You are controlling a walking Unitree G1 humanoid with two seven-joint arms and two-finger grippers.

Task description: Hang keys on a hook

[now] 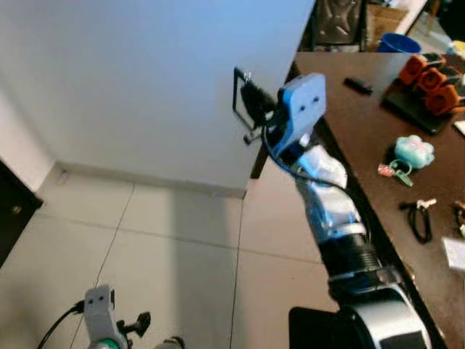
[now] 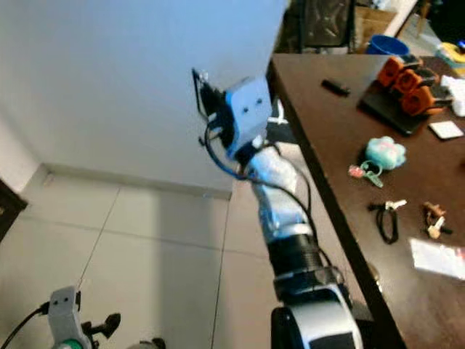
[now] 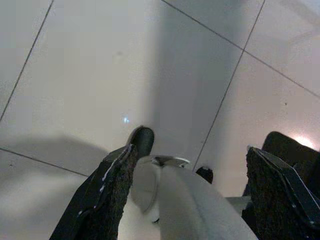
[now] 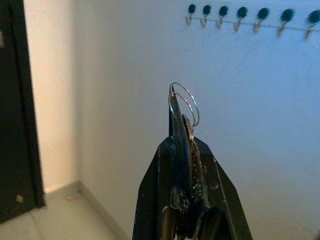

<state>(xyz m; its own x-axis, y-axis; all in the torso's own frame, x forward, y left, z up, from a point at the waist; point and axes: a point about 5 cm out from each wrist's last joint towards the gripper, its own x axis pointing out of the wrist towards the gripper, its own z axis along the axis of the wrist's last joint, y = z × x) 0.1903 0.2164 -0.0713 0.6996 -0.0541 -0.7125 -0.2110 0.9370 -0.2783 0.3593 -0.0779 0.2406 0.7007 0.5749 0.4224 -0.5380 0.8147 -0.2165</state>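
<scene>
My right gripper (image 1: 245, 102) is raised in front of the white wall (image 1: 145, 80), beside the table's far left corner. Its black fingers (image 4: 186, 170) are shut on a set of keys, whose silver key ring (image 4: 184, 104) sticks out past the tips. A row of several dark-knobbed hooks (image 4: 241, 13) runs along the wall, higher than the ring and well apart from it. My left gripper (image 3: 185, 185) hangs low over the tiled floor with its fingers spread and nothing between them.
A dark brown table (image 1: 363, 131) stands to my right, bearing a teal keychain (image 1: 414, 151), a black loop strap (image 1: 420, 218), orange tools (image 1: 430, 80) and a black remote (image 1: 358, 86). A dark door (image 4: 17, 110) stands to the wall's left. Pale floor tiles (image 1: 160, 247) lie below.
</scene>
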